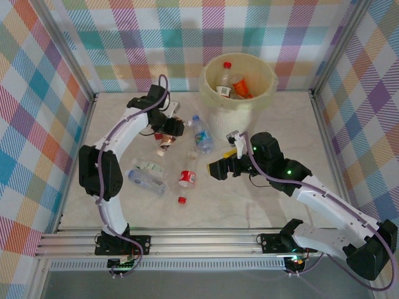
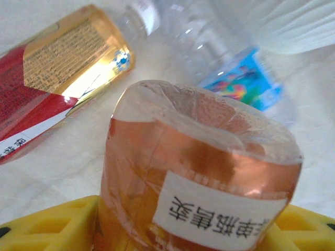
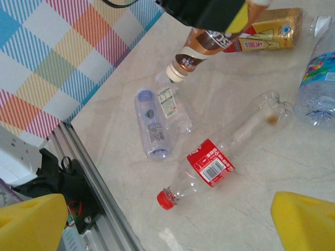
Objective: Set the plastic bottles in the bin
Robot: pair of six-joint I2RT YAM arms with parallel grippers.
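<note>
Clamped between the left pincer's (image 1: 168, 131) yellow pads (image 2: 47, 230), a brown-tinted, crumpled plastic bottle (image 2: 199, 183) with a white label tilts cap-down over the pale marbled table (image 1: 274, 199) among loose clear bottles (image 1: 187, 176), while the right pincer (image 3: 167, 217) gapes empty above open table near the cream-yellow round bin (image 1: 237, 109), which stands at the far edge holding several bottles.

Can't make out the rest of the amber-tinted clear plastic bottle (image 2: 193, 172), cropped at 6 o'clock, kinda blurry too. Same with the clear blue-labelled water bottle (image 3: 319, 78), chopped at 3 o'clock.
</note>
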